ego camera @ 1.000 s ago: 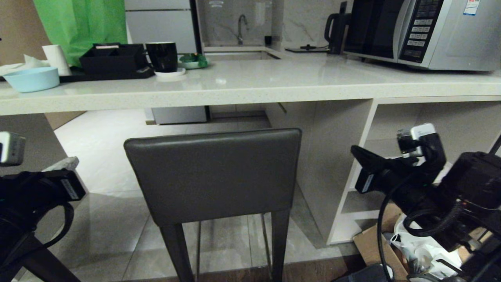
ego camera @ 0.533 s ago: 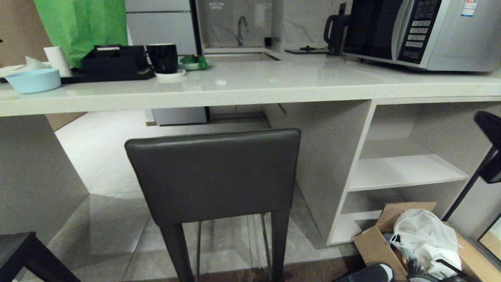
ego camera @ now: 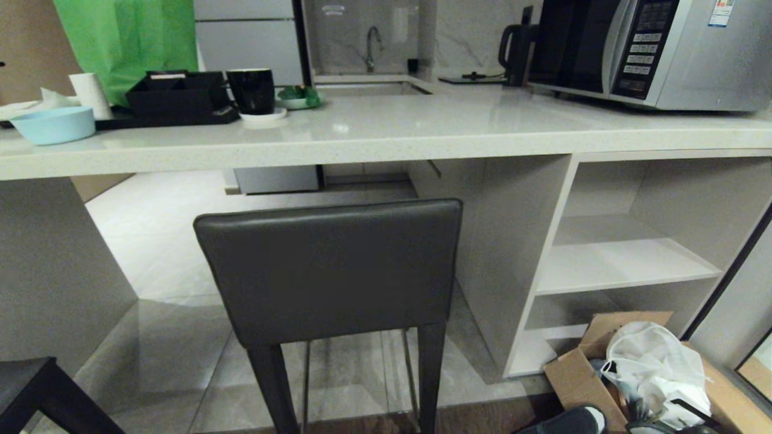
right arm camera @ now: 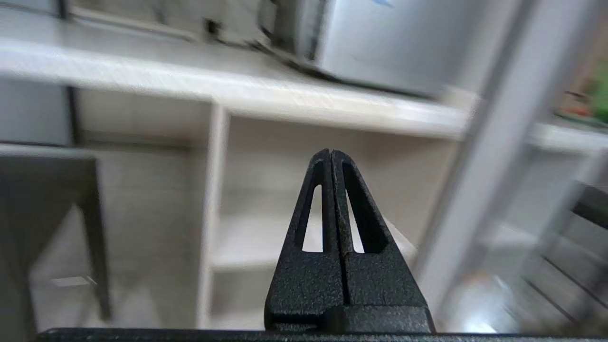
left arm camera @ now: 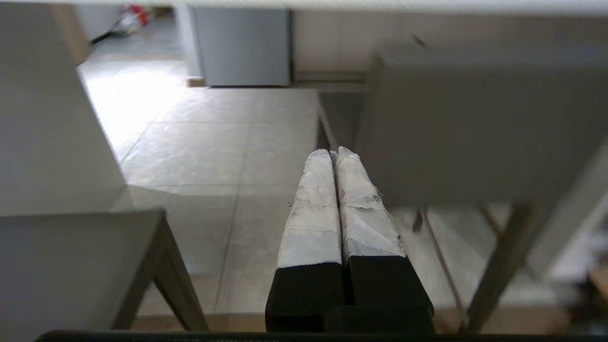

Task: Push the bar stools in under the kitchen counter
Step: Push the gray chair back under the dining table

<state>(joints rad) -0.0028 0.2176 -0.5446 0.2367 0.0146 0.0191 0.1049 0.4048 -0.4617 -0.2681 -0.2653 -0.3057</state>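
Over on the far left, a second bar stool (ego camera: 36, 392) shows only as a dark seat corner and one leg, low down beside the grey side panel (ego camera: 54, 271) of the kitchen counter (ego camera: 386, 141). On top of the counter at that end sit a pale blue bowl (ego camera: 53, 124), a roll of paper (ego camera: 90, 93), a black tray box (ego camera: 175, 91) and a black mug (ego camera: 251, 90) on a white saucer, with a green bag (ego camera: 129, 42) behind them. The left gripper (left arm camera: 335, 154) hangs low, outside the head view, its two white-taped fingers (left arm camera: 313, 209) pressed flat together and holding nothing; it points toward the knee space, with the seat of the left stool (left arm camera: 76, 266) off to one side and the backrest of the middle stool (left arm camera: 475, 123) just beside its tips on the other, though I cannot tell whether they touch. In the middle, the bar stool (ego camera: 329, 271) in dark grey leather stands with its backrest facing us, directly before the open knee space, its top edge below the worktop's front lip. Right of it come the white open shelves (ego camera: 621, 265), a microwave (ego camera: 651, 48) and kettle (ego camera: 515, 45) above, and a cardboard box (ego camera: 579, 374) with a white bag on the floor. The right gripper (right arm camera: 331, 153), likewise unseen from the head, has its black fingers (right arm camera: 365, 223) closed tip to tip on nothing, aimed at the shelves, with the stool's backrest (right arm camera: 42, 190) well off to one side.
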